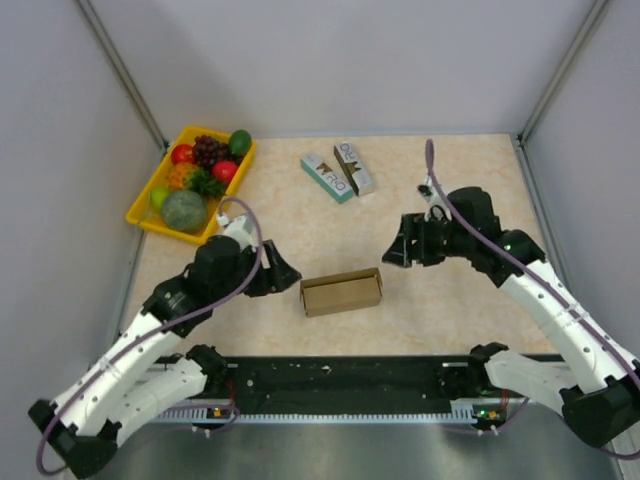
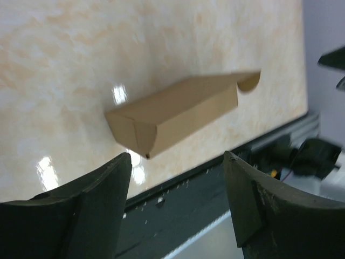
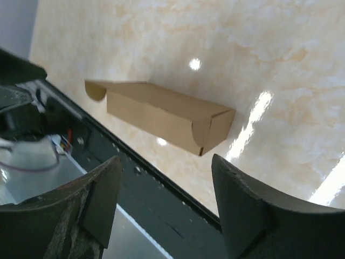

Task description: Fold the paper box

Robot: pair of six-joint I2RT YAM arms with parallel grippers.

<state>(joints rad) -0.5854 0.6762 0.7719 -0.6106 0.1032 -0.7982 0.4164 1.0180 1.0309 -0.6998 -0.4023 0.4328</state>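
Observation:
The paper box (image 1: 342,292) is a plain brown carton, folded into a small rectangular shape, lying on the table near the front edge between the arms. It shows in the left wrist view (image 2: 178,111) with a rounded tab sticking out at its far end, and in the right wrist view (image 3: 161,114). My left gripper (image 1: 286,272) is open and empty, just left of the box and apart from it. My right gripper (image 1: 396,252) is open and empty, to the right of the box and a little behind it.
A yellow fruit tray (image 1: 143,208) with several fruits stands at the back left. Two small printed boxes, teal (image 1: 327,177) and brown-white (image 1: 354,167), lie at the back centre. A black rail (image 1: 340,378) runs along the table's front edge. Grey walls enclose the table.

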